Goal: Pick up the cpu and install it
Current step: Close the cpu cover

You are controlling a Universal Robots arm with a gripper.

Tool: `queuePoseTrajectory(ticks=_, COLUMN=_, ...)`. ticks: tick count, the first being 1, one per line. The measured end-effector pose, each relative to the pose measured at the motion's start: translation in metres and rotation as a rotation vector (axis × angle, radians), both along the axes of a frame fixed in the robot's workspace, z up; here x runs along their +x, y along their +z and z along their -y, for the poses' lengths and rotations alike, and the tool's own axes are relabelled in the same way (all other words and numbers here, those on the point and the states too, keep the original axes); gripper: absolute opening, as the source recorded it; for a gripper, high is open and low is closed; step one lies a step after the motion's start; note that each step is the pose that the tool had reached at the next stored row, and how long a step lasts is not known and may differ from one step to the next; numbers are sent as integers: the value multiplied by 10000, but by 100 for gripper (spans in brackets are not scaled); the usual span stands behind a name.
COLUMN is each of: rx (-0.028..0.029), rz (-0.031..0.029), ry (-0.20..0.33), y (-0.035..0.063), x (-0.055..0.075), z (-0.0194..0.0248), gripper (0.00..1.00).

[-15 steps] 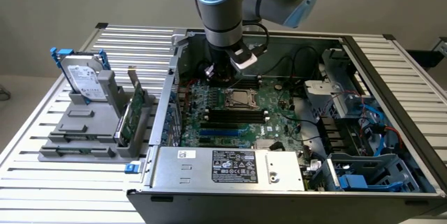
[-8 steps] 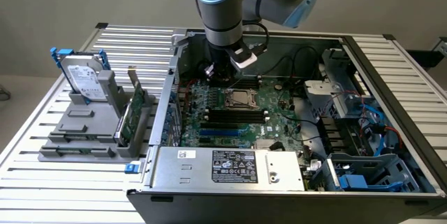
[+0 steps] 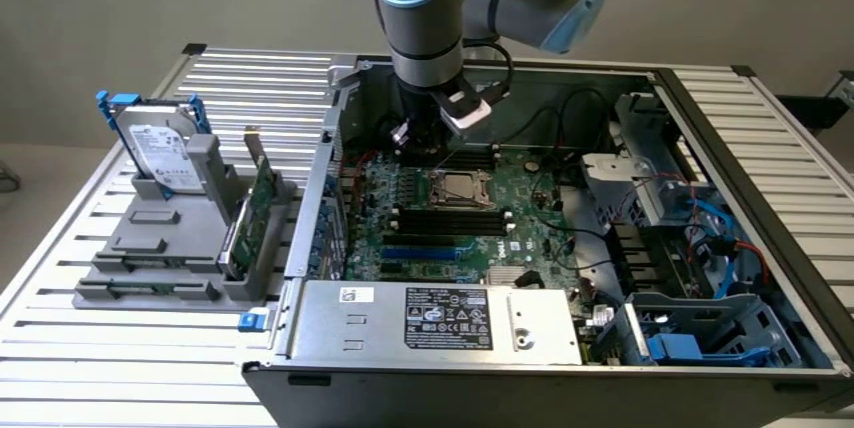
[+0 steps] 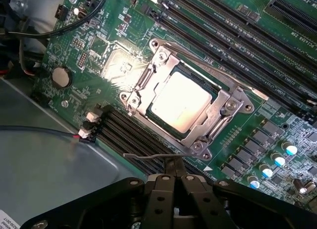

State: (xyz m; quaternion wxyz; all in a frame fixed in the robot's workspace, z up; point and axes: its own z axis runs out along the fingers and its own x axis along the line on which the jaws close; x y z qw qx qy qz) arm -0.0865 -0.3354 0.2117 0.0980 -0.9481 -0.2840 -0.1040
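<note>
your claw is pinched shut and empty, poised over the motherboard. the cpu already sits flat in the socket frame, dead ahead at twelve o'clock of the fingertips, its edges running diagonal to them.

Little here can be read. I see a black-and-white label on the power supply at the near side of the case, its print too small to make out. A white label on the hard drive, at the exterior view's left, is likewise illegible. White lettering on the motherboard beneath my wrist cannot be read.
</note>
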Motion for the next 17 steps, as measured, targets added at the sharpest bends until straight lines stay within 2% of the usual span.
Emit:
queuePoseTrajectory(ticks=7, rx=-12, rz=-4, ry=1, y=-1, x=0, z=-2, gripper=11)
queuePoseTrajectory(ticks=9, rx=-101, rz=-4, ry=-1, y=-1, x=0, z=-4, gripper=11)
queuePoseTrajectory(ticks=10, rx=-174, rz=-3, ry=2, y=-1, x=0, z=-6, gripper=11)
queuePoseTrajectory(ticks=11, rx=-271, rz=5, ry=2, y=0, x=0, z=-8, gripper=11)
queuePoseTrajectory(ticks=12, rx=-333, rz=25, ry=5, y=0, x=-1, z=-14, gripper=11)
queuePoseTrajectory(ticks=13, rx=-354, rz=50, ry=10, y=-1, x=0, z=-19, gripper=11)
queuePoseTrajectory(ticks=17, rx=-354, rz=95, ry=30, y=-2, x=0, z=-36, gripper=11)
